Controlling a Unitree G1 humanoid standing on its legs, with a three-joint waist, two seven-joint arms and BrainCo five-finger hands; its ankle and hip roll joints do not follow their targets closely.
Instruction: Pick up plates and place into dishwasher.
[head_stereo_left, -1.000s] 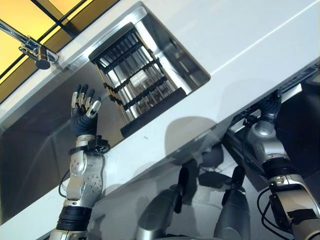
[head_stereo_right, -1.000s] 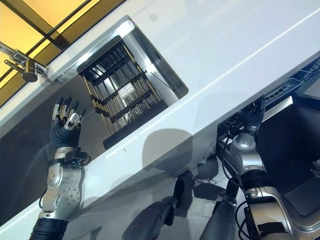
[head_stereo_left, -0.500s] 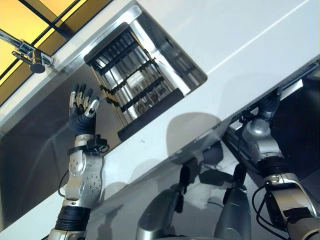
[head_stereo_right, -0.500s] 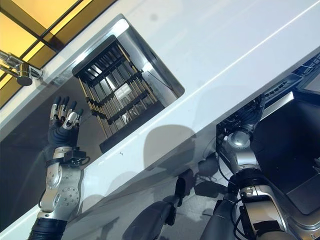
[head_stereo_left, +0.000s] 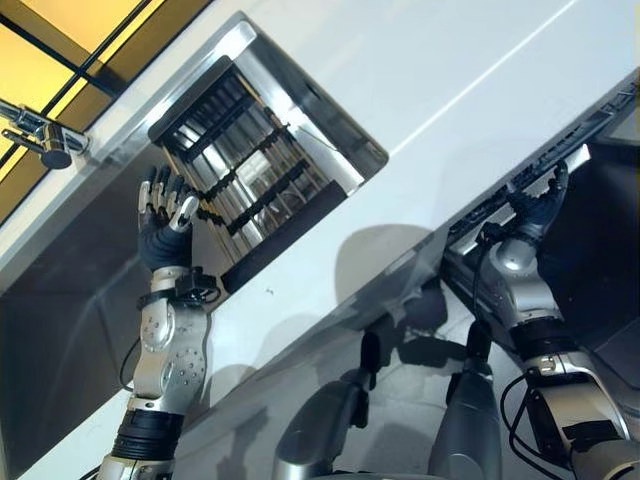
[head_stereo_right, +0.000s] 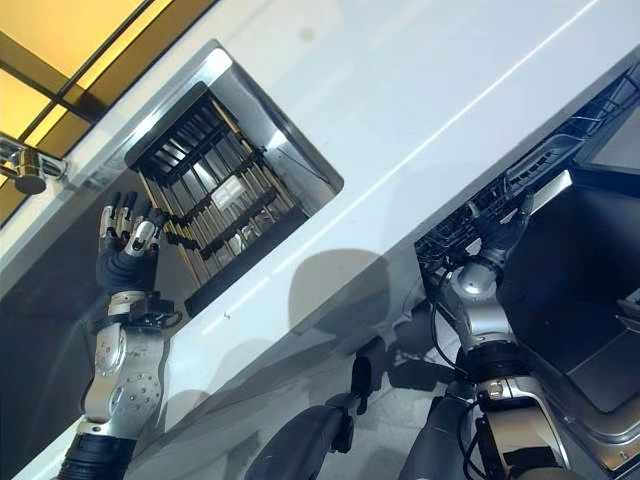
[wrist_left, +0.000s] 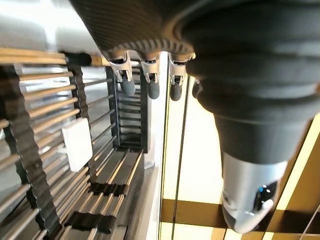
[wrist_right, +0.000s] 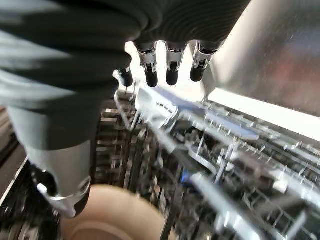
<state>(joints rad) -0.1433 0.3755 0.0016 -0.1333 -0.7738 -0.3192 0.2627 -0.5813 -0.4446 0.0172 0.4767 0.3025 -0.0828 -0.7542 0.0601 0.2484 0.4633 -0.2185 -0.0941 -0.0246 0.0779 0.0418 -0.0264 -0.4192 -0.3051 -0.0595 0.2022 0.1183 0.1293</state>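
A round tan plate (wrist_right: 112, 215), seen only in part and blurred in the right wrist view, lies low among the wires of the grey wire dishwasher rack (wrist_right: 235, 150); whether it is seated in a slot cannot be told. Such a plate is judged to be stiff, smooth, moderately heavy and breakable; it should be taken by the rim, with the thumb on one face and the fingers on the other, and it should not be knocked against the wires. The right robot hand (head_stereo_left: 540, 208) is held at the front edge of the dishwasher rack, just under the edge of the white bench (head_stereo_left: 450, 60), with the fingers straight, the thumb apart and nothing held. The left robot hand (head_stereo_left: 160, 225) is held out level on a forearm reaching forward over the stainless-steel sink (head_stereo_left: 60, 300), just beside the black-barred metal drying rack (head_stereo_left: 250, 170), with the fingers spread, open and empty. A small white rectangular piece (wrist_left: 77, 144) is seen on the rods of the drying rack. A chrome tap (head_stereo_left: 40, 135) stands at the far side of the sink.
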